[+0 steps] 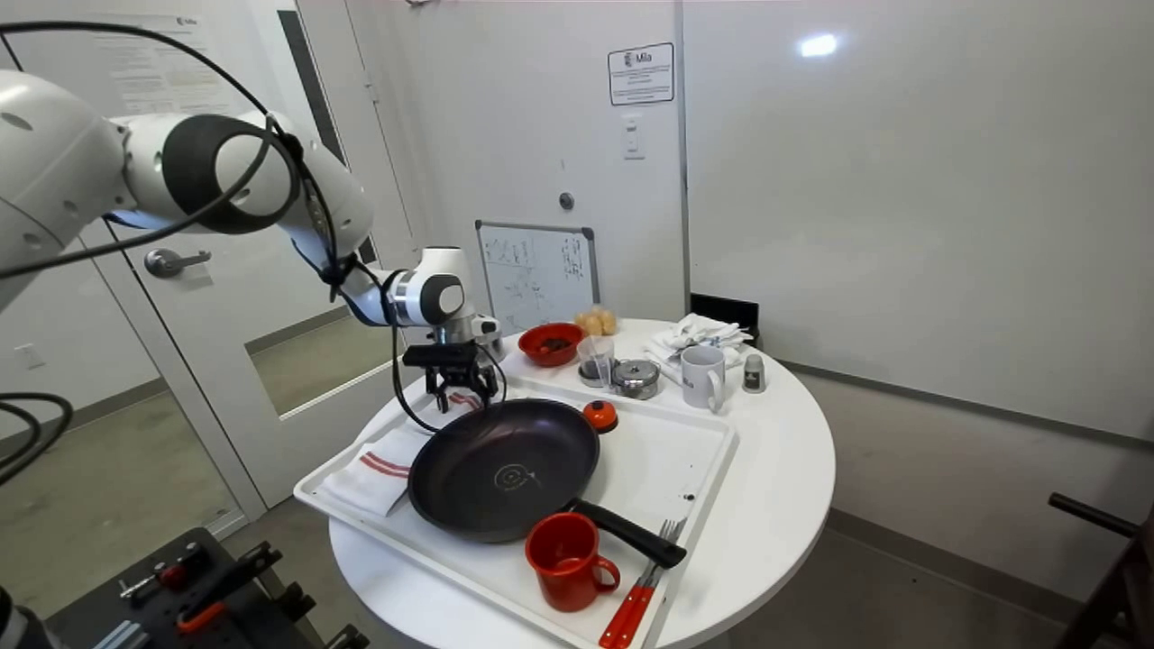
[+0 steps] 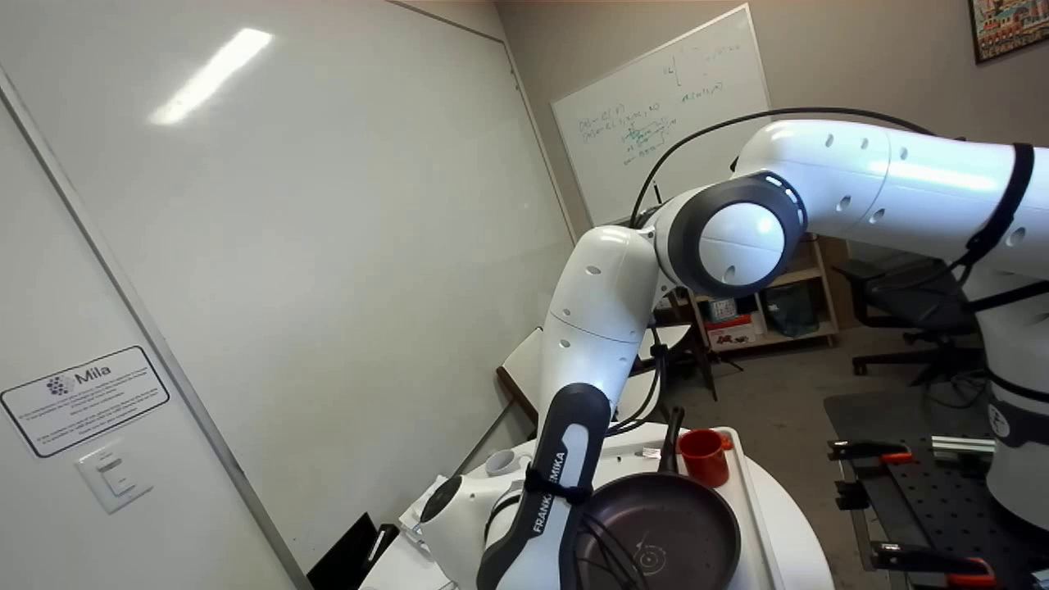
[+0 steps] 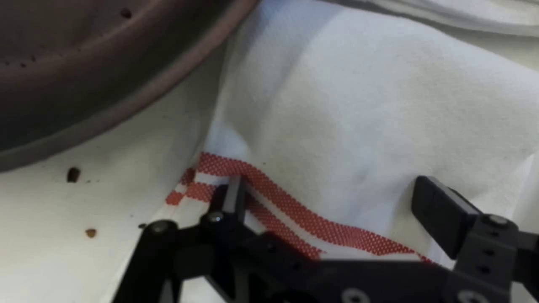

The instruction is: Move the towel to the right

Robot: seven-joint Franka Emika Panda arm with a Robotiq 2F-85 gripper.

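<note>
The towel (image 1: 379, 473), white with red stripes, lies on the white tray (image 1: 649, 442) beside the black frying pan (image 1: 505, 469). In the wrist view the towel (image 3: 358, 105) spreads under the gripper, with its red stripes crossing between the fingers. My gripper (image 1: 466, 402) points down over the towel's far part, next to the pan's rim. In the wrist view the gripper (image 3: 330, 189) is open, its fingers wide apart, with cloth below and between them. The fingertips' contact with the cloth is unclear. In an exterior view the gripper and the towel are out of view.
The pan (image 3: 105, 63) stands close by one finger. A red mug (image 1: 568, 563), red-handled cutlery (image 1: 631, 604) and an orange-red knob (image 1: 600, 415) are on the tray. Behind it are a red bowl (image 1: 551, 344), metal pot (image 1: 636, 379), white mug (image 1: 702, 376), shaker (image 1: 754, 373) and white cloths (image 1: 694, 338).
</note>
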